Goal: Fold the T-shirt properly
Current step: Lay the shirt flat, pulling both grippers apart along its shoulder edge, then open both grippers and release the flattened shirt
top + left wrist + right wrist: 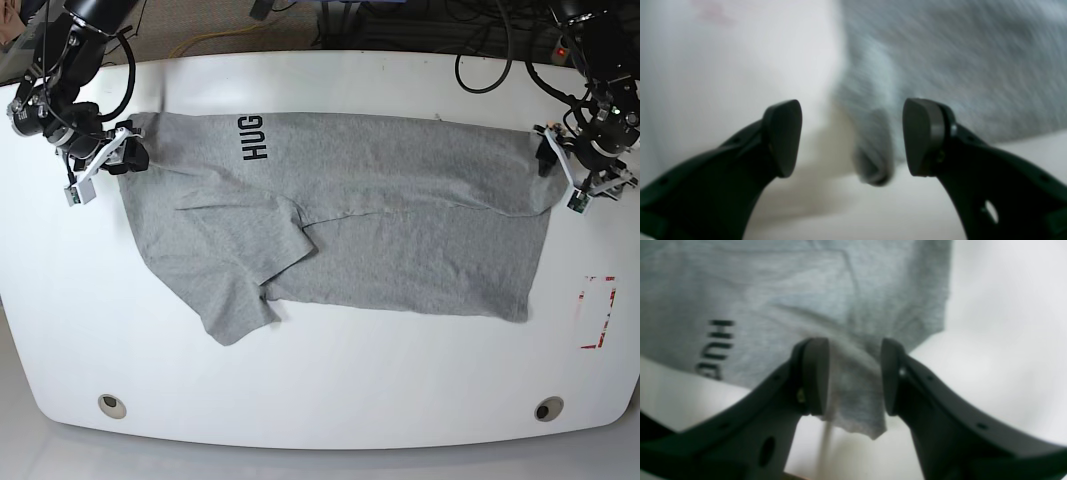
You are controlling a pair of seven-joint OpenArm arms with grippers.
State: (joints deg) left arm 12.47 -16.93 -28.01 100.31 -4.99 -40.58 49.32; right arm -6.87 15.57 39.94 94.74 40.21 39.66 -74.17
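Grey T-shirt (pixel 400 230) lying between my two grippers.
My right gripper (pixel 853 376) stands part open over a cloth corner; my left gripper (pixel 851 136) gapes wide, a blurred fold hanging loose between its fingers.

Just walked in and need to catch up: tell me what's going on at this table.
Two robot arms are folding a grey T-shirt on a white table. It lies half-folded along its length, one sleeve sticking out toward the front. The right gripper is part open over the cloth at one end. The left gripper at the other end stands open, a fold of fabric lying loose between its fingers.
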